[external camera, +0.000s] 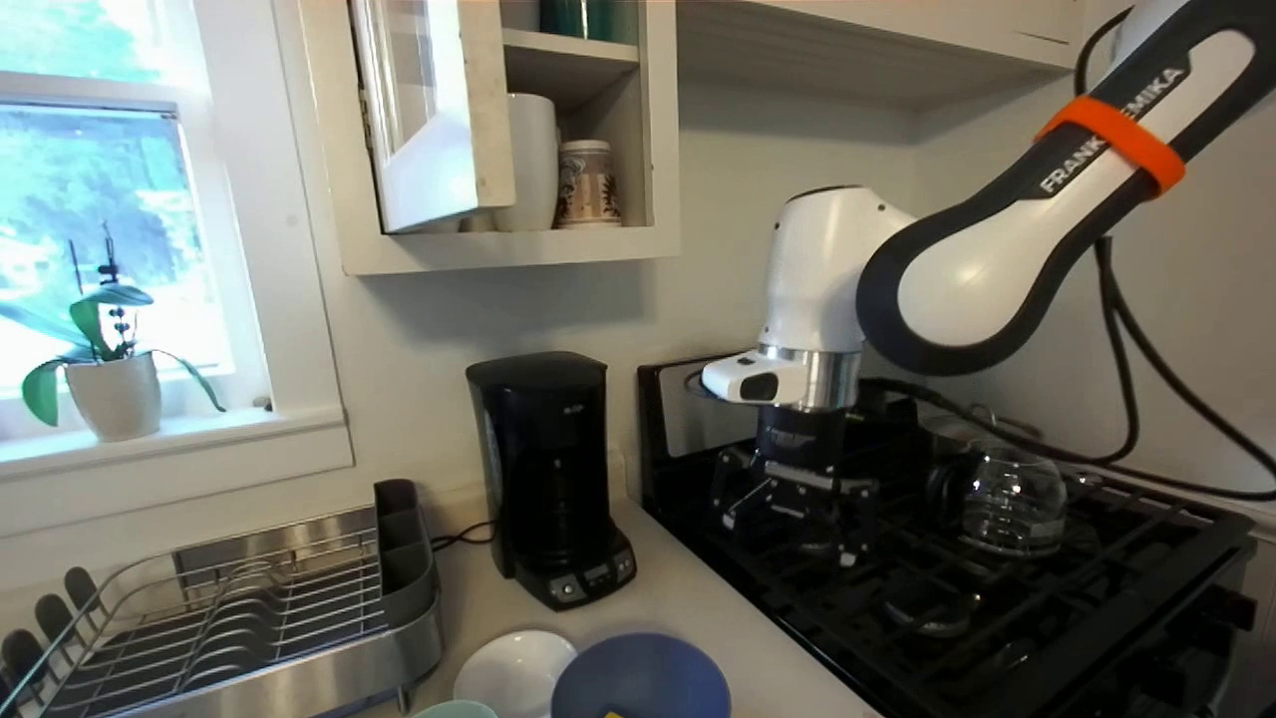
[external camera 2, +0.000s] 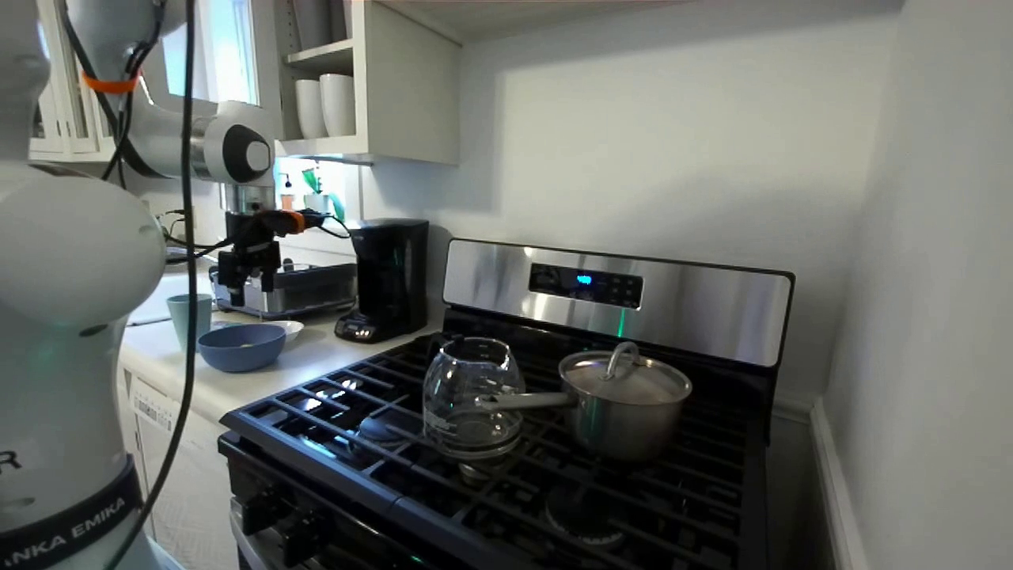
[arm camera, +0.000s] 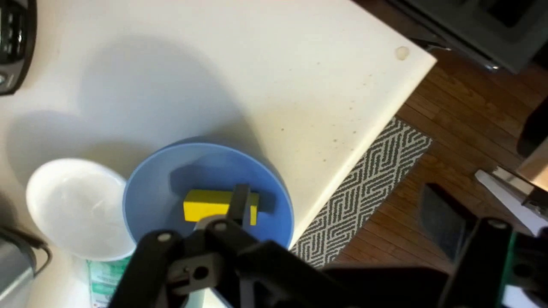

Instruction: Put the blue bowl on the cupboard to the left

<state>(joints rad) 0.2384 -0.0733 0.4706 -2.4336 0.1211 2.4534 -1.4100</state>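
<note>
The blue bowl [external camera: 638, 668] sits upright on the off-white counter top [external camera: 718, 598], which is the cupboard's top. In an exterior view, the bowl [external camera 2: 241, 352] stands near the counter's front edge. In the wrist view, the bowl [arm camera: 150, 188] holds a yellow block [arm camera: 205, 209]. My gripper [external camera: 788, 540] is open and empty, with its fingers wide apart. In an exterior view, my gripper [external camera 2: 252, 291] hangs above the bowl, apart from it. In the wrist view, one finger overlaps the bowl and the gap between the fingers [arm camera: 336, 196] lies over the counter edge and floor.
A white bowl [arm camera: 79, 209] stands beside the blue bowl. A teal cup [external camera 2: 190, 317] is close by. A black coffee maker [external camera: 543, 469] and dish rack [external camera: 249, 608] stand behind. The stove [external camera 2: 380, 491] holds a glass teapot [external camera 2: 471, 396] and lidded pot [external camera 2: 625, 412]. A wall cabinet door [external camera: 429, 130] hangs open.
</note>
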